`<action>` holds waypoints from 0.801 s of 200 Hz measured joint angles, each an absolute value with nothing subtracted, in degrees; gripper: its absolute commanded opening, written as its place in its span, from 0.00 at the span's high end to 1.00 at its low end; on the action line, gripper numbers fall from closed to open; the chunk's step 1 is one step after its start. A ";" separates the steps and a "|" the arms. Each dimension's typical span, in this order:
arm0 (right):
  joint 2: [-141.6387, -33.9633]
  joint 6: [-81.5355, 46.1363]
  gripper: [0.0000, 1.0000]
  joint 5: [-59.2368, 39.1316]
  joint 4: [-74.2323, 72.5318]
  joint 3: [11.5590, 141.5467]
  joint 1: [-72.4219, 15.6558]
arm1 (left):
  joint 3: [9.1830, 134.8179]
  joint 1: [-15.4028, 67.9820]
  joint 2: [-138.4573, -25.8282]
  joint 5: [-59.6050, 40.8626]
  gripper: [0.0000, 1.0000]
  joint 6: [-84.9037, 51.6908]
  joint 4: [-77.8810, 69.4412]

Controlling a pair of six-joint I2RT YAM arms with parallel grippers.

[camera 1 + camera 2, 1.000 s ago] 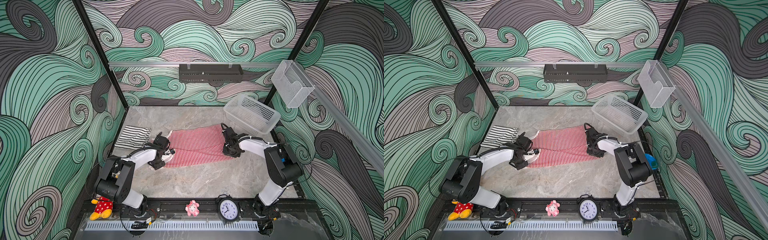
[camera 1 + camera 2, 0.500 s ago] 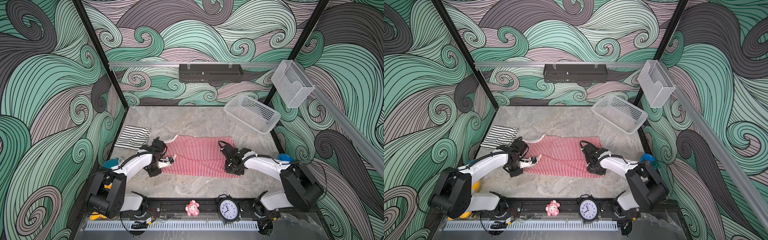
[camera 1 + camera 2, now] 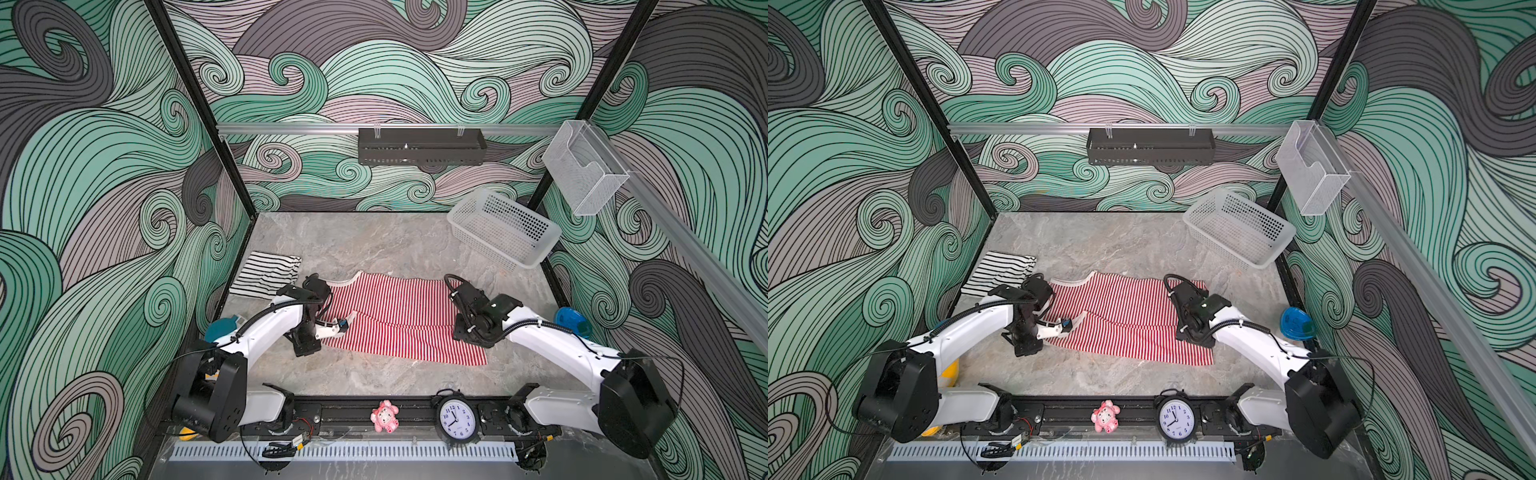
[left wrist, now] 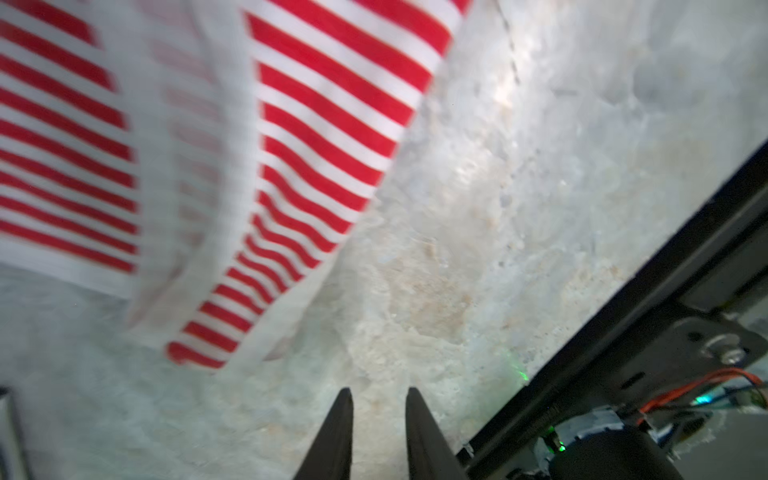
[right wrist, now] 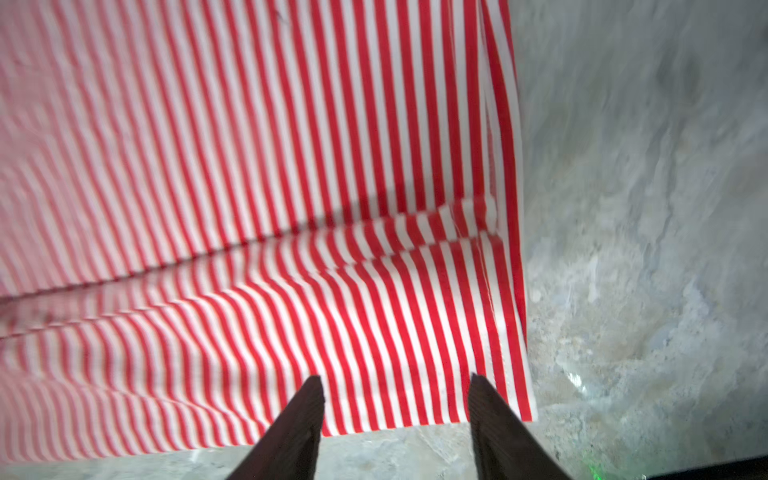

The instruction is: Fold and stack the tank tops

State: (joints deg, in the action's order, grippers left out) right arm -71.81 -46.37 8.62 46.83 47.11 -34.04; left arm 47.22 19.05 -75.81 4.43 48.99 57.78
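Note:
The red-and-white tank top (image 3: 399, 320) (image 3: 1125, 320) lies spread on the marble table, a fold line running across it. The black-and-white tank top (image 3: 266, 274) (image 3: 1000, 270) rests folded at the back left. My left gripper (image 3: 307, 351) (image 3: 1023, 351) (image 4: 379, 392) hovers over bare table just off the red top's strap end (image 4: 324, 124), its jaws a little apart and empty. My right gripper (image 3: 467, 338) (image 3: 1192, 338) (image 5: 397, 380) stands open over the red top's front hem corner (image 5: 415, 332), with nothing between the fingers.
A white mesh basket (image 3: 505, 228) sits tilted at the back right. A blue object (image 3: 571, 322) lies by the right wall and a teal one (image 3: 224, 328) by the left. A clock (image 3: 457, 419) and pink toy (image 3: 384, 415) stand on the front rail.
Both grippers came toward the front of the table, drawing the red top's edge along. Both jaws have opened and let the cloth go; it now lies flat.

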 measured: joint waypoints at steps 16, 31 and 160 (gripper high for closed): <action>-71.48 -45.01 0.37 8.34 45.76 49.63 -31.44 | 51.18 18.37 -76.84 4.32 0.61 46.96 54.98; -72.25 -43.83 0.38 7.40 44.34 51.35 -28.23 | 55.99 17.91 -79.72 3.95 0.60 44.23 52.07; -107.09 -33.52 0.56 3.60 39.00 76.20 -11.25 | 100.68 17.67 -125.60 -6.02 0.58 28.36 46.39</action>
